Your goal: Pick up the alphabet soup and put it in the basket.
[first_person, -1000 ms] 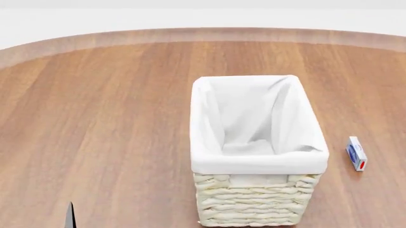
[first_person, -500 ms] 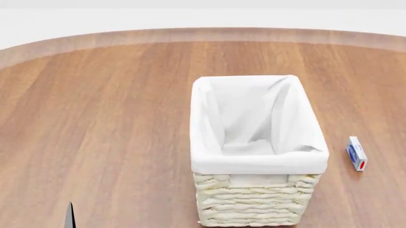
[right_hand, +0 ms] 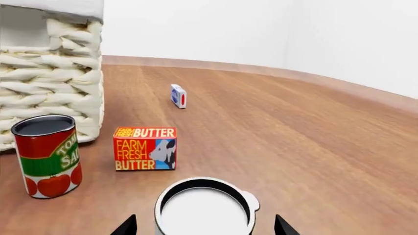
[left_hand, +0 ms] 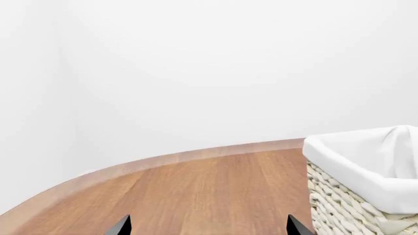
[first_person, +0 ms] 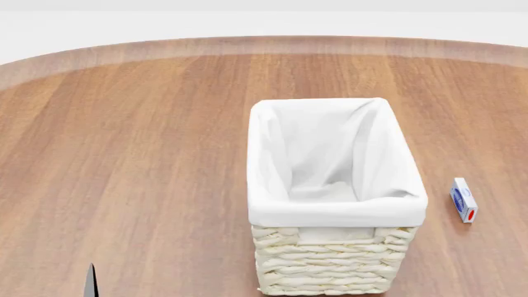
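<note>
The alphabet soup shows in the right wrist view as a can with a white top and dark rim; its label is hidden. My right gripper is open, one fingertip on each side of the can and apart from it. The basket, cream wicker with a white liner, stands mid-table and is empty; its corner shows in the right wrist view and in the left wrist view. My left gripper is open and empty over bare wood left of the basket. One dark fingertip shows in the head view.
A red-and-green tomato sauce can stands by the basket's corner. A butter box stands beyond the soup. A small blue-and-white box lies farther off, right of the basket in the head view. The round table's edge curves behind.
</note>
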Motion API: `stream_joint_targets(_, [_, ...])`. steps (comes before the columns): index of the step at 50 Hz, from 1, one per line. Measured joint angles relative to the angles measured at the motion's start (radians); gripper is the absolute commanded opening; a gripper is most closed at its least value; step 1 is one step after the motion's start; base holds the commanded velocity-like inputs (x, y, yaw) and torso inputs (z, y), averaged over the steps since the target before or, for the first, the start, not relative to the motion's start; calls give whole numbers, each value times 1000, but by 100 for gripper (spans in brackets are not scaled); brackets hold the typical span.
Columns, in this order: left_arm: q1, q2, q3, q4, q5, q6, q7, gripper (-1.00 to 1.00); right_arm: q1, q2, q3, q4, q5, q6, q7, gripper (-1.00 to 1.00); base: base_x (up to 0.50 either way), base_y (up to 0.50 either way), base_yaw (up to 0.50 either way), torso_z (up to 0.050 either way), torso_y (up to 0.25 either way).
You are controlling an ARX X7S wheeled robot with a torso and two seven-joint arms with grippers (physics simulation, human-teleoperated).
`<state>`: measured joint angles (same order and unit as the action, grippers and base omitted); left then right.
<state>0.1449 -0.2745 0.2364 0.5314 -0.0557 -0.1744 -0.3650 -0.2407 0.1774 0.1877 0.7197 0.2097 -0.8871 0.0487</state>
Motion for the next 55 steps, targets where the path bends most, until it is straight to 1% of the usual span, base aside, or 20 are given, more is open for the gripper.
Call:
stream_joint_targets(11, [-2, -6, 4, 0, -4, -1, -6, 100, 56, -2, 1, 112, -2, -42, -8, 100, 0, 0, 0, 0, 0])
stream_joint_targets(22, [-3, -11, 8, -3, -9, 2, -13, 100, 89, -4, 1, 157, -3, -57, -11, 100, 0, 0, 0, 0, 0])
stream_joint_targets(23, [-3, -11, 8, -3, -9, 2, -13, 100, 91, -4, 1, 159, -3, -57, -11, -100, 0, 0, 0, 0, 0])
stream_joint_targets(32, [-4, -15, 10, -5, -12, 4, -18, 100, 94, -4, -2, 163, 24, -60, -22, -100, 0, 0, 0, 0, 0])
stream_joint_targets(38, [-4, -18, 11, -6, -15, 5, -22, 100, 61, -6, -15, 71, 36, -10, -18, -100, 0, 0, 0, 0, 0])
stream_joint_targets(47, [-4, -22, 11, -10, -23, 9, -24, 100, -57, 19, -32, -323, 53, 176, 30, -100, 0, 0, 0, 0, 0])
stream_joint_targets(55, [-2, -24, 14, -10, -30, 12, -26, 100, -126, 70, -47, -694, 79, 391, 81, -100, 0, 0, 0, 0, 1])
